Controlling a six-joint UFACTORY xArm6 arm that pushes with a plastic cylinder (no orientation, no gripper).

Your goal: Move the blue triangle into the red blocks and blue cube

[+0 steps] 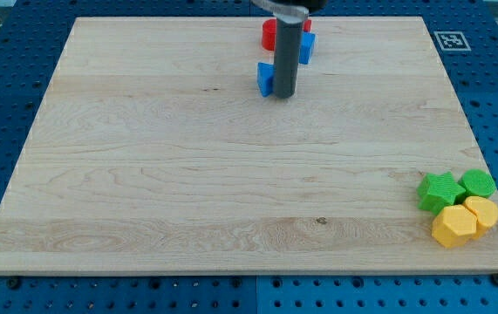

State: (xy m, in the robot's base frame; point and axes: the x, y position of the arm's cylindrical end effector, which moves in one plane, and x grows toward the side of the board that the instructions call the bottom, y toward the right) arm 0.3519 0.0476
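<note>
Camera view: upright rod [284, 52], my tip [283, 94] beside blue triangle [266, 78]

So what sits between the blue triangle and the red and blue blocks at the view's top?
In the camera view, only bare board and my rod: my tip rests against the blue triangle, just below the red blocks and blue cube.

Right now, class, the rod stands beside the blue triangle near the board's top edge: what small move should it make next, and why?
Probably a short push toward the view's top. My tip sits right against the blue triangle, on its right and slightly lower side. The red blocks and the blue cube lie just above, partly hidden by the rod. A small gap remains, so nudging upward should close it.
</note>
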